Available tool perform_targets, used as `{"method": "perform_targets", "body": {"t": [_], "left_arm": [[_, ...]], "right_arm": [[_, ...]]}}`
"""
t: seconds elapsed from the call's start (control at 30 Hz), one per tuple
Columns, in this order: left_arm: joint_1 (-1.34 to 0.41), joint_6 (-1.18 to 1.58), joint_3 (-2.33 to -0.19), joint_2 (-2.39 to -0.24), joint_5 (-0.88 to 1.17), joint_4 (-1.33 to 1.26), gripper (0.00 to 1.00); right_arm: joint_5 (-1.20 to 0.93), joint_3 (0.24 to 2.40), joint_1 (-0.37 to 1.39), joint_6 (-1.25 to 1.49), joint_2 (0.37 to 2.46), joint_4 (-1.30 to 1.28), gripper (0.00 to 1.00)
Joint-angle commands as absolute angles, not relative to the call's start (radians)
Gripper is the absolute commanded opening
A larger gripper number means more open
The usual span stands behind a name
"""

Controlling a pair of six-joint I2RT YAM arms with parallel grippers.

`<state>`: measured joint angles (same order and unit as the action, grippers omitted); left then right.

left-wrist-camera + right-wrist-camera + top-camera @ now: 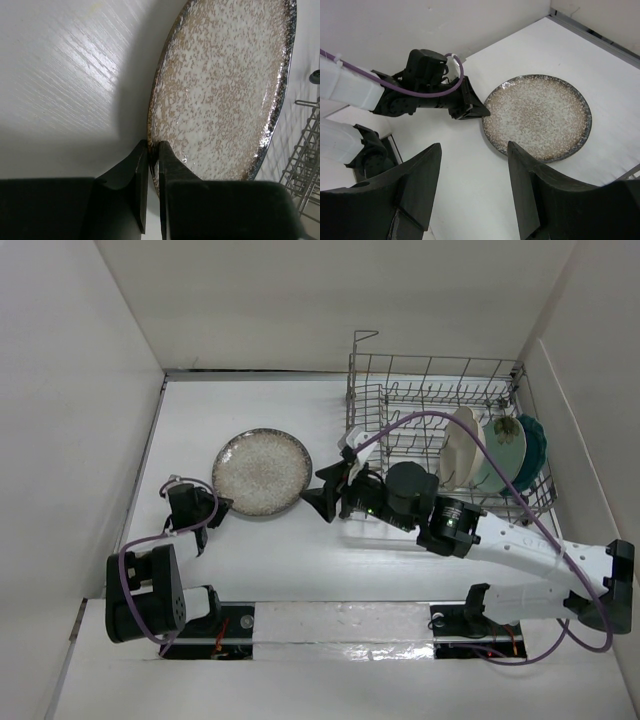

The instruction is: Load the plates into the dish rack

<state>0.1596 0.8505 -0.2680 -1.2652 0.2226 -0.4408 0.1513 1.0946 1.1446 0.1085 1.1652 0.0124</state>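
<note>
The large speckled grey-beige plate [262,472] lies on the white table left of the dish rack [430,390]. My left gripper [222,504] is shut on its near-left rim; in the left wrist view the two fingers [153,145] pinch the dark edge of the plate [225,90]. My right gripper [322,490] hangs open just right of the plate, holding nothing. In the right wrist view its jaws [474,150] frame bare table beside the plate [537,117]. A cream plate [460,445], a mint plate [500,452] and a teal plate [532,450] stand upright in the rack.
White walls enclose the table on the left, back and right. The rack's raised wire handle [365,337] stands at its back-left corner. The right arm's purple cable [440,420] arches over the rack's front. Rack wires [305,165] show at the left wrist view's right edge.
</note>
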Motion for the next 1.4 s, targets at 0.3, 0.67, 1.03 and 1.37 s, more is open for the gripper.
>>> {"method": "perform_targets", "body": {"t": [0.3, 0.67, 1.03, 1.37], "left_arm": [[0.195, 0.883, -0.129, -1.151, 0.294, -0.633, 0.00], [0.195, 0.854, -0.201, -0.554, 0.213, -0.279, 0.00], [0.195, 0.793, -0.360, -0.373, 0.195, -0.097, 0.00], [0.186, 0.736, -0.456, -0.328, 0.198, -0.002, 0.00]], "right_arm": [[0.178, 1.054, 1.135, 0.121, 1.091, 0.061, 0.61], [0.062, 1.074, 1.126, 0.170, 1.120, 0.083, 0.63], [-0.023, 1.121, 1.126, 0.348, 1.330, 0.172, 0.68], [0.138, 0.898, 1.144, 0.636, 1.293, 0.363, 0.73]]}}
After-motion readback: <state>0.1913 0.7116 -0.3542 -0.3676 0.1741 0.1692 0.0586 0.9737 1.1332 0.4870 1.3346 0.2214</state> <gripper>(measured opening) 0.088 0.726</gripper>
